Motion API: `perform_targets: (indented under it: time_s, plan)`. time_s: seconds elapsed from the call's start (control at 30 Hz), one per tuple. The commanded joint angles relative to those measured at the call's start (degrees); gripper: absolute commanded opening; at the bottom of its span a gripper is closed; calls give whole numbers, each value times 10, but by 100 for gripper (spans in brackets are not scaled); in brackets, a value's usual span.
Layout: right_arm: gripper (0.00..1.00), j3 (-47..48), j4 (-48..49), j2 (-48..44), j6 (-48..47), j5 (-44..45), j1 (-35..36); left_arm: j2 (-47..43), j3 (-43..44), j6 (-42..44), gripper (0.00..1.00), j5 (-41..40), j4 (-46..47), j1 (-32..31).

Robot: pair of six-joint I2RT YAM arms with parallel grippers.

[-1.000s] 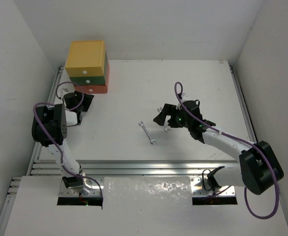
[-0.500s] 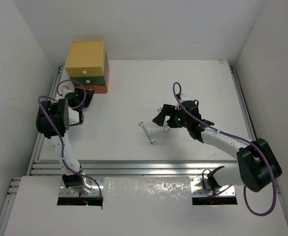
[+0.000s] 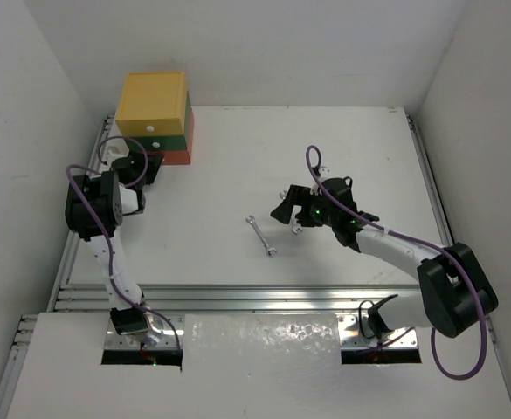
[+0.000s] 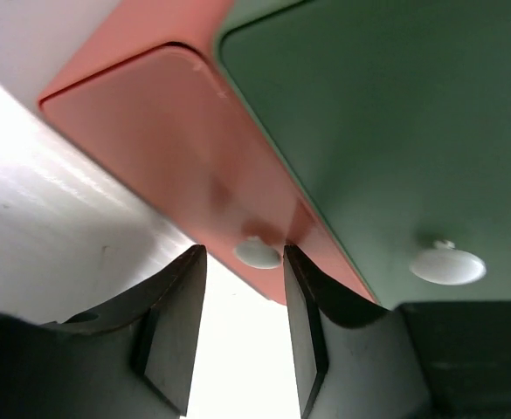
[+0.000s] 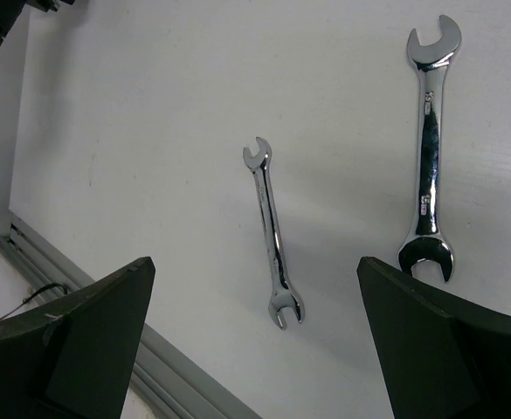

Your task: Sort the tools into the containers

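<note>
Three stacked drawers stand at the table's far left: yellow (image 3: 153, 98) on top, dark green (image 3: 169, 142), red-orange (image 3: 177, 158) at the bottom. My left gripper (image 3: 143, 164) is at the red-orange drawer's front (image 4: 176, 148). It is open, and its fingertips flank that drawer's white knob (image 4: 258, 253), which lies nearer the right finger (image 4: 303, 305). The green drawer's knob (image 4: 447, 266) is off to the right. My right gripper (image 3: 292, 209) hovers wide open above a small silver wrench (image 5: 272, 234) (image 3: 261, 236). A longer wrench (image 5: 428, 148) lies beside it.
The grey wall stands close behind and left of the drawers. A metal rail (image 3: 264, 295) runs along the table's near edge, and another (image 3: 79, 209) down its left side. Bare white table (image 3: 238, 175) separates the drawers from the wrenches.
My left gripper has moved up to the red-orange drawer's front and its jaws have narrowed around the knob. The right arm and the wrenches have hardly shifted.
</note>
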Motion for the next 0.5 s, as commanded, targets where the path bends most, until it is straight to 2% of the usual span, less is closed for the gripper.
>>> perform_targets:
  time_s: [0.0, 0.23, 0.47]
  plan:
    - [99, 1, 33, -2, -10, -7, -2, 1, 27, 4, 38, 3, -8, 6]
    - [99, 2, 34, -4, -11, -10, -5, 20, 59, 4, 37, 16, -26, 7]
    - [99, 1, 35, -4, -10, -13, -5, 29, 73, 5, 28, 17, -38, 6]
